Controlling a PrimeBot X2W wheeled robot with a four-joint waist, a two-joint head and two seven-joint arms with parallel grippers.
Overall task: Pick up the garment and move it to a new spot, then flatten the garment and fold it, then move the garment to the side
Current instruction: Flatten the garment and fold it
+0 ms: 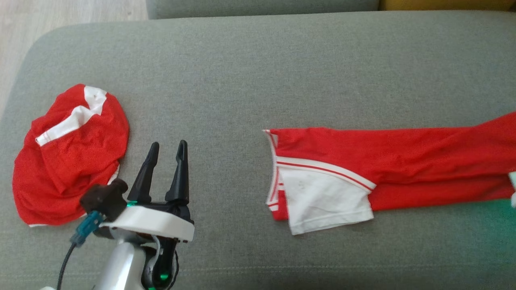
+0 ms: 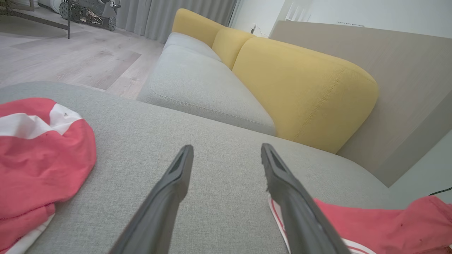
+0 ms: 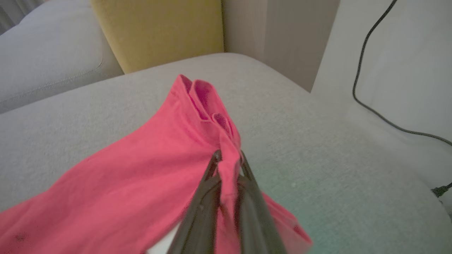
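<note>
Your right hand (image 3: 229, 154) is pressed together on a fold of the long garment (image 3: 141, 176). In the right wrist view its two dark fingers (image 3: 208, 197) pinch a gathered ridge of red cloth near one end, and that end stands up in a crumpled peak beyond the fingertips. The rest of the cloth slopes away to the left of that view and lies on the grey cushion (image 3: 317, 169).

From the head camera you see the long garment (image 1: 403, 161) stretched across the right half of the cushion (image 1: 258, 72), running off the right edge of the picture. Its left end shows a white panel with red and white stripes (the panel looks slightly soiled).

Your left hand (image 1: 168, 143) is spread wide and holds nothing. It sits at the lower left, fingers pointing up the view over bare cushion, between the two pieces of clothing and touching neither. The left wrist camera shows the same: the left hand (image 2: 226, 147) has only grey fabric between its fingers.

A bunched garment (image 1: 72, 161), red with white bands, lies in a rounded heap near the cushion's left edge, just beside your left hand and well apart from the long one.
</note>
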